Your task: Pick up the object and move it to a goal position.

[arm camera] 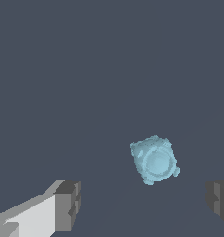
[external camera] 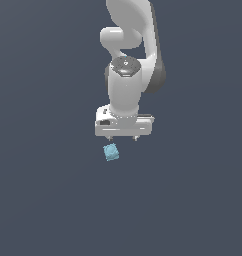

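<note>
The object is a small light-blue block (external camera: pixel 111 152) with bumpy edges and a round raised face, lying on the dark grey floor. The white gripper (external camera: pixel 123 137) hangs above it and a little toward the exterior view's right, pointing down. Its jaws stand wide apart and hold nothing. In the wrist view the block (arm camera: pixel 154 159) lies on the floor between the two grey fingertips (arm camera: pixel 67 204), nearer the other fingertip (arm camera: pixel 219 200), and apart from both. The gripper's midpoint (arm camera: pixel 143 202) is beside the block, not over it.
The white arm (external camera: pixel 128 45) rises behind the gripper toward the top of the exterior view. The floor (external camera: pixel 53 190) is a plain dark grey surface with no other objects or goal marker in view.
</note>
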Controlling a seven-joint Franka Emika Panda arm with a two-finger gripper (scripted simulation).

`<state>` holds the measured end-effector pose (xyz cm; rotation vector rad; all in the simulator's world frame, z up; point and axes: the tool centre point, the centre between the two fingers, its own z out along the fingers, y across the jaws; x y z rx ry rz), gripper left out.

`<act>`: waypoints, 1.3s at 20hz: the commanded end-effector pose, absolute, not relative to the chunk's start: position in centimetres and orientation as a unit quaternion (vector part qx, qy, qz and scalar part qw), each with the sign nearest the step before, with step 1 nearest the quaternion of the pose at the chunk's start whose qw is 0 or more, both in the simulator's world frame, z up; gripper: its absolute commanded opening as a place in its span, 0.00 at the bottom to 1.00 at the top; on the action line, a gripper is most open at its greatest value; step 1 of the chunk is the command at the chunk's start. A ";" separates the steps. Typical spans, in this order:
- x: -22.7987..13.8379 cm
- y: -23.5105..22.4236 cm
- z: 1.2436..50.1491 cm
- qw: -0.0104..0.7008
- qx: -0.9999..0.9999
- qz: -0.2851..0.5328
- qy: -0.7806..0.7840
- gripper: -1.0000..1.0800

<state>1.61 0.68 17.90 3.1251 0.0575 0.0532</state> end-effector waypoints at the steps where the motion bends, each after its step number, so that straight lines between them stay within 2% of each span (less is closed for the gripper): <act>1: 1.6 0.7 17.9 0.008 1.000 0.017 0.018 0.96; 14: 2.2 -0.9 19.6 0.018 0.999 0.036 0.027 0.96; 26: 1.8 -1.9 16.9 0.015 0.998 0.026 0.064 0.96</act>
